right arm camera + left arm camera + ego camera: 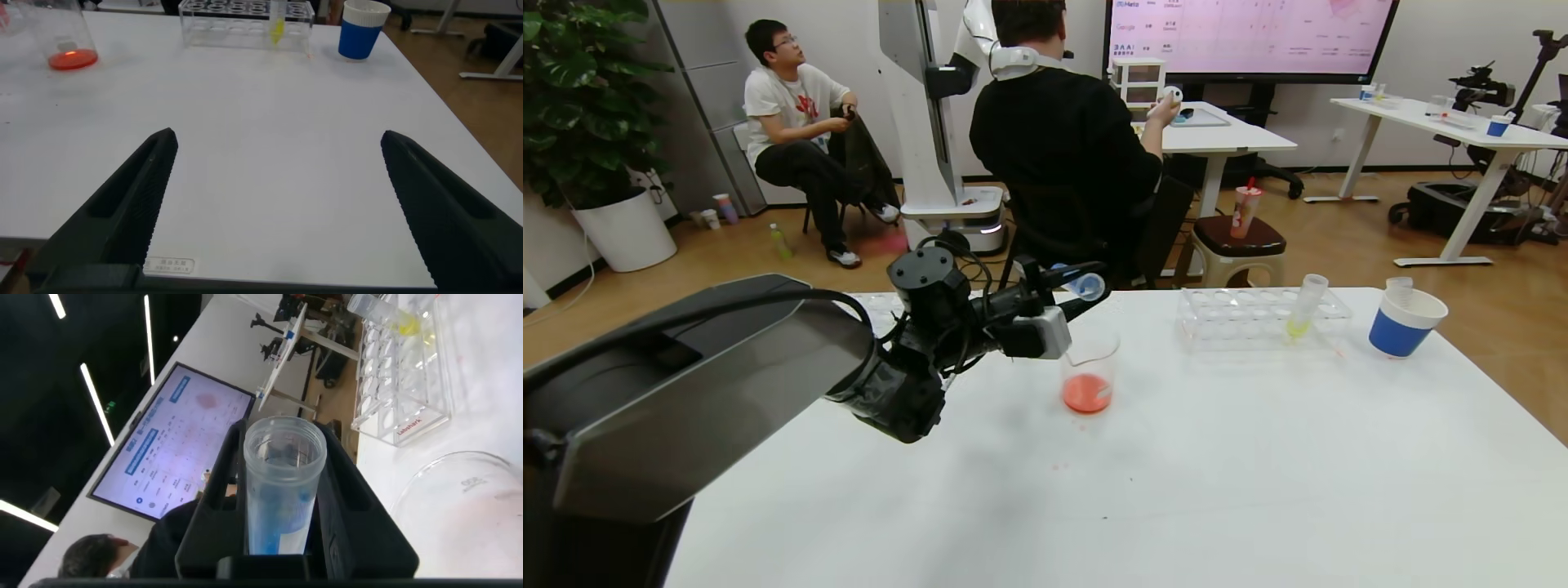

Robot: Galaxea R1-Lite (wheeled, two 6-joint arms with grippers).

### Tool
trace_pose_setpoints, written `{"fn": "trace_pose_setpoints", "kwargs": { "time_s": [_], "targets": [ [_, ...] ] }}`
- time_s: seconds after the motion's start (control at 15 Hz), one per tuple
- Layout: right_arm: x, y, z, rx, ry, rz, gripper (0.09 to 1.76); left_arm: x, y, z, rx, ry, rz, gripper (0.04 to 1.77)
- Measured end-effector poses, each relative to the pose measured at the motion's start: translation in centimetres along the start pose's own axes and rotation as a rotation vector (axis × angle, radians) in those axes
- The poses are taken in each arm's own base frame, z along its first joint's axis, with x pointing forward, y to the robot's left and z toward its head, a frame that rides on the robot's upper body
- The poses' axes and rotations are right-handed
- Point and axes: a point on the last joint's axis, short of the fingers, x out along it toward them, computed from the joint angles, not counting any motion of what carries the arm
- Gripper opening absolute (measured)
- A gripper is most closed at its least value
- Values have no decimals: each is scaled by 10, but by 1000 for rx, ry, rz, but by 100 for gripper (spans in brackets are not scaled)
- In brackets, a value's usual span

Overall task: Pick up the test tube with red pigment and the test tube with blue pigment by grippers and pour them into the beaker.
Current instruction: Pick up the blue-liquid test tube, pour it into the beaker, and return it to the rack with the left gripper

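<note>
While the test tube with blue pigment [1085,286] lay nearly on its side in my left pincer [1072,292], its wide rim pointed toward 4 o'clock and hung just above and behind the rim of the beaker [1089,371]. From the left wrist I looked straight down the tube's open mouth [281,478]: blue liquid clung low along the inside wall, and the two black fingers [214,514] were clamped against either side of it. The beaker [458,510] sat close under that opening, its curved glass edge showing just beyond the fingers.

Inside the beaker a shallow pool of orange-red liquid covered the bottom, and the glass stood upright near the middle of the worktop [1217,474]. I could not tell whether any blue had reached it.

Toward 2 o'clock from the beaker stood the clear tube rack [1262,318], well apart, with a yellow-green tube [1304,306] leaning in it. At 3 o'clock of the rack sat a blue-and-white paper cup [1406,322] with an empty clear tube inside.

My right pincer [278,204] hung low over the near worktop, its two black fingers spread wide with nothing between them.
</note>
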Motion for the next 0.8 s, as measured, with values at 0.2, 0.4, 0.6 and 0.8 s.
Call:
{"fn": "trace_pose_setpoints", "kwargs": {
  "time_s": [0.2, 0.4, 0.6, 0.8],
  "targets": [
    [0, 0, 0, 0, 0, 0, 174, 2, 0, -8, 77, -46, -15, 50],
    [0, 0, 0, 0, 0, 0, 174, -5, -5, -21, 123, -23, -24, 50],
    [0, 0, 0, 0, 0, 0, 174, -7, -11, -29, 150, -9, -30, 50],
    [0, 0, 0, 0, 0, 0, 174, -6, -13, -34, 172, 0, -24, 50]
  ]
}}
